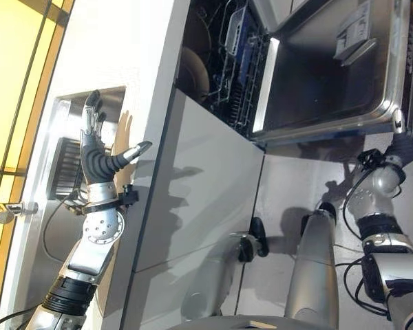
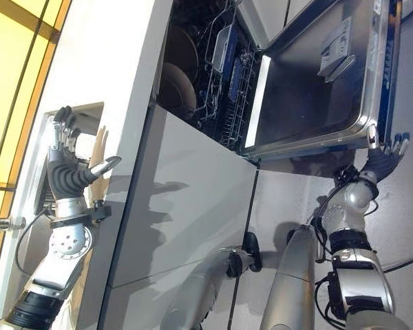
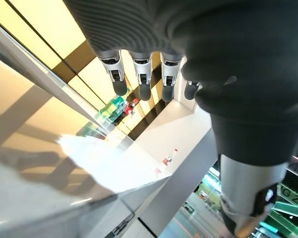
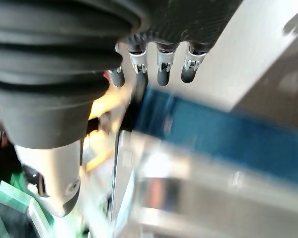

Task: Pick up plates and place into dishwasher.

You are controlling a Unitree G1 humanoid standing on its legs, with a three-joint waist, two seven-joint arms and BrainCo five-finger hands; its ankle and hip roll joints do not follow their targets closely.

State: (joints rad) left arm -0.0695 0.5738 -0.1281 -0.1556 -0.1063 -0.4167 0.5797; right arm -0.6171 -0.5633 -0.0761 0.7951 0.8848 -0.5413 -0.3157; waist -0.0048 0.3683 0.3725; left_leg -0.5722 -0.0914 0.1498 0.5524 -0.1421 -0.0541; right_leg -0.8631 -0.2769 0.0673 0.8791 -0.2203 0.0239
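Now left hand (image 1: pixel 96 155) open, empty, over sink (image 1: pixel 67 158) at worktop (image 1: pixel 148 62) edge, barely moving. Right hand (image 2: pixel 385 157) open by dishwasher door (image 1: pixel 330 75) corner, rack (image 1: pixel 237 62) exposed for loading.

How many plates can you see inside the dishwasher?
2. One plate stands at the near end of the dishwasher's rack, a second plate right behind it. More could be hidden deeper in the dark rack.

The sink (image 1: pixel 69 148) lies at far left in the counter (image 1: pixel 131 62); right of it, the dishwasher (image 1: pixel 227 62) (door (image 1: pixel 330 75) open) holds plates (image 2: pixel 177 86).
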